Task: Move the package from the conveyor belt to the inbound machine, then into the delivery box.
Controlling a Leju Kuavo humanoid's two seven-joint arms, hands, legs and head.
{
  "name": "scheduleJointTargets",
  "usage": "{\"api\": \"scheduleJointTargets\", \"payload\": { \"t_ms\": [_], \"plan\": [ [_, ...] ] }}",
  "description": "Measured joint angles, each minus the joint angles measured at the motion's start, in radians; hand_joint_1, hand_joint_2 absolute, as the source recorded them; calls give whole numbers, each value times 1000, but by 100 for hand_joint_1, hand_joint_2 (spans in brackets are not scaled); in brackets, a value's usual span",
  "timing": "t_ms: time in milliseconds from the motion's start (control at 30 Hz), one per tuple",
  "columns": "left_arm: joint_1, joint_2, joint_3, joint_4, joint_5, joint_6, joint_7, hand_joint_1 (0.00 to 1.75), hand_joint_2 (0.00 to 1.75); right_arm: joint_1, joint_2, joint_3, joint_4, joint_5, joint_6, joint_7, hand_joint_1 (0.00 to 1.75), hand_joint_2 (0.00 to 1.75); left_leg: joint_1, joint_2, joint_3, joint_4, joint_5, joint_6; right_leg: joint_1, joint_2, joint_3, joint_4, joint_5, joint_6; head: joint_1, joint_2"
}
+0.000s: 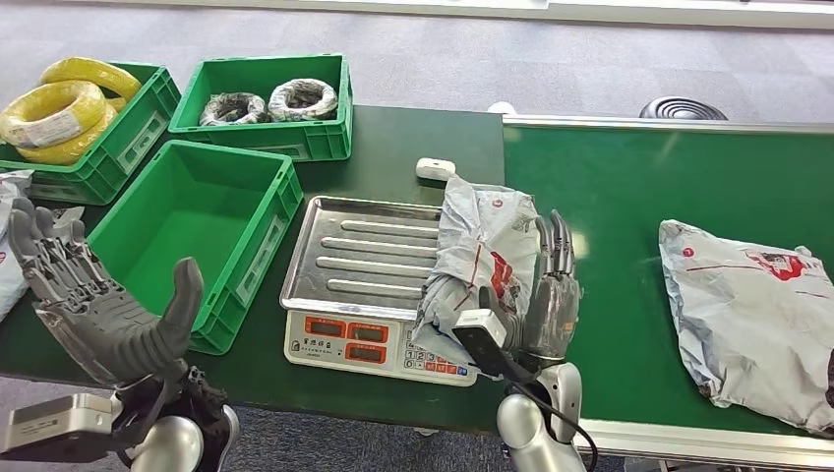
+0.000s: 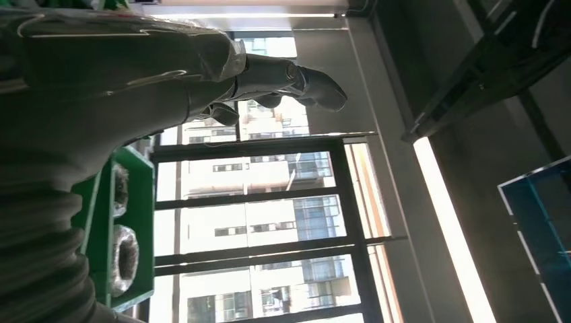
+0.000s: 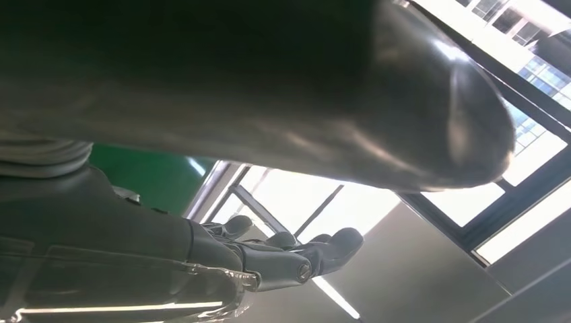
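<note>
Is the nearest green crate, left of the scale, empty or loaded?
Empty. The head view shows the green crate's bare floor, nothing inside. The package is on the scale by the right robot hand.

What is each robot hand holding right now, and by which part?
The right robot hand holds nothing; it is open beside a grey package on the scale. The left robot hand holds nothing.

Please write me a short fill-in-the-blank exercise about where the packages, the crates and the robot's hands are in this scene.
1. The right hand is open beside a grey package at the edge of the ____.
2. Another grey package lies on the green ____.
3. The left hand is empty, its fingers ____.
4. The crate at far left holds ____ cable coils.

Missing words: scale; conveyor belt; spread; yellow
</note>
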Motion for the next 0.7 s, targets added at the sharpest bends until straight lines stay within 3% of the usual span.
{"api": "scheduleJointTargets", "payload": {
  "t_ms": [133,200,300,367,500,700],
  "plan": [
    [-69,-13,-6,0,-62,-2,2,0,175,-5,20,-8,8,2,0,-24,0,0,0,0,0,0,0,0,0,0,-1,0,0,0,0,0],
    [-119,-21,-27,29,-148,-34,48,0,175,-7,26,-11,14,-27,1,-22,0,0,0,-1,1,1,0,0,0,-1,-2,0,0,0,0,0],
    [-259,-43,-134,202,-433,-123,231,0,175,-22,25,-16,25,-189,10,-27,0,0,-1,-7,-1,2,2,2,-1,-9,0,-1,1,0,0,0],
    [-343,-70,-225,342,-564,-153,310,0,175,-32,22,-32,28,-312,26,-46,0,0,-1,-5,-2,2,3,3,-1,-7,0,-2,3,2,0,0],
    [-468,-121,-358,593,-605,-218,362,0,175,-33,4,-109,6,-480,79,-67,0,0,-2,0,-3,3,3,3,-2,-2,-2,-3,5,3,0,0],
    [-551,-181,-455,855,-607,-246,376,0,175,-4,-19,-220,-75,-518,132,-71,0,0,-2,0,-4,2,3,3,-2,0,-3,-3,5,3,0,0]
  ]
}}
